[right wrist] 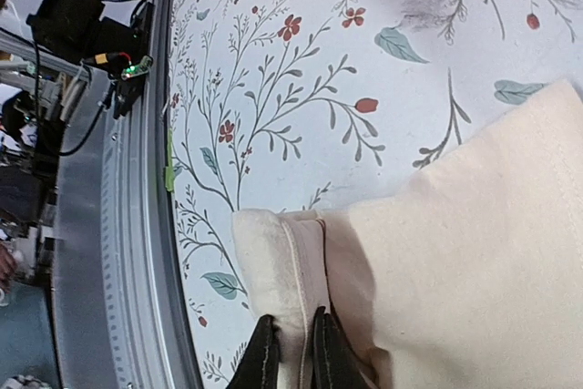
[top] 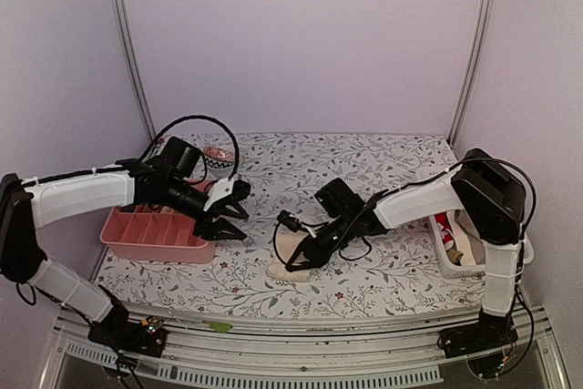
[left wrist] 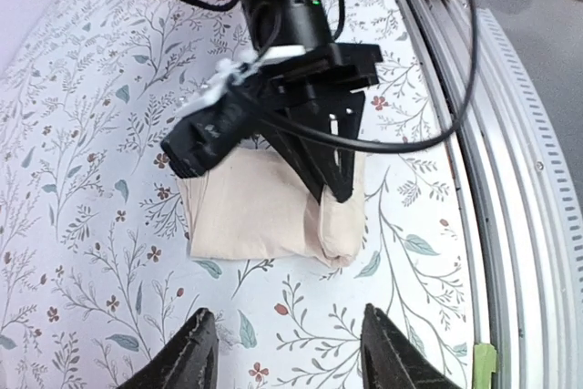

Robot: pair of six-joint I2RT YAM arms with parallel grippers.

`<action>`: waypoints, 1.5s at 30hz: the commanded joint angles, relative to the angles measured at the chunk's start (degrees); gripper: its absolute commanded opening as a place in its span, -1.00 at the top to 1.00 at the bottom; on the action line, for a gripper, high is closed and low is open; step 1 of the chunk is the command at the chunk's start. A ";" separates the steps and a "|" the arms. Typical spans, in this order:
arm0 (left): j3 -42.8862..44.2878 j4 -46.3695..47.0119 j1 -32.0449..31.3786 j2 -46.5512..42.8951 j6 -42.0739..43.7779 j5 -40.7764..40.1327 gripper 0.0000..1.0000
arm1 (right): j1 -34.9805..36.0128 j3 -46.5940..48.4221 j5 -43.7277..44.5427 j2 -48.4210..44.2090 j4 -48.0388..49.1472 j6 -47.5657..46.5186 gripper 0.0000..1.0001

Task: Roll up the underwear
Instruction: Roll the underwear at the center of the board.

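Cream underwear point(top: 293, 257), right of the pink divided tray point(top: 137, 241) on the worktop point(top: 383, 271), looks light and limp: your right gripper point(right wrist: 293, 321) pinches its rolled edge, left gripper point(left wrist: 286, 312) spread empty; hold the thick roll.

I am working in a robot test cell, not a home. Plain lilac panels point(top: 301, 43) close in the table from 9 round to 3 o'clock, framed by aluminium posts point(top: 127, 43). A floral cloth point(top: 392, 275) covers the table, a slotted metal rail point(top: 319, 330) runs along 6 o'clock, and a bare circuit board point(right wrist: 137, 66) glows green beside it.
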 commanded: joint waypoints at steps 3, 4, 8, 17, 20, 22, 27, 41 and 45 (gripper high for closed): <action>-14.14 18.04 -6.52 -11.37 0.45 -8.58 -0.11 | -4.57 5.07 -12.43 9.06 -4.68 7.84 1.00; -15.72 19.86 -8.26 -11.99 0.76 -10.61 -0.11 | -5.07 6.53 -12.95 10.54 -5.69 7.91 1.00; -19.90 26.36 -14.53 -11.24 2.13 -16.97 -0.11 | -6.43 10.64 -13.11 15.39 -9.26 7.83 1.00; -18.03 36.47 -20.68 2.48 3.24 -25.42 -0.16 | -7.10 11.29 -8.09 17.12 -11.97 5.10 1.00; -17.63 38.78 -21.42 5.71 5.33 -27.13 -0.14 | -7.14 11.53 -6.45 16.71 -11.60 3.74 1.00; -17.25 39.80 -21.76 8.49 6.95 -28.96 -0.12 | -7.18 12.10 -6.18 17.15 -12.03 3.32 1.00; -16.97 42.49 -22.14 12.44 9.30 -31.53 -0.10 | -7.23 12.36 -6.67 17.78 -12.13 3.41 1.00; -9.51 17.83 -20.37 15.27 12.77 -21.32 0.98 | -10.72 9.98 -8.16 10.18 -4.16 10.12 0.23; -3.79 6.52 -18.06 17.87 12.84 -15.78 1.00 | -12.15 7.92 -4.42 3.36 -3.29 9.95 -0.15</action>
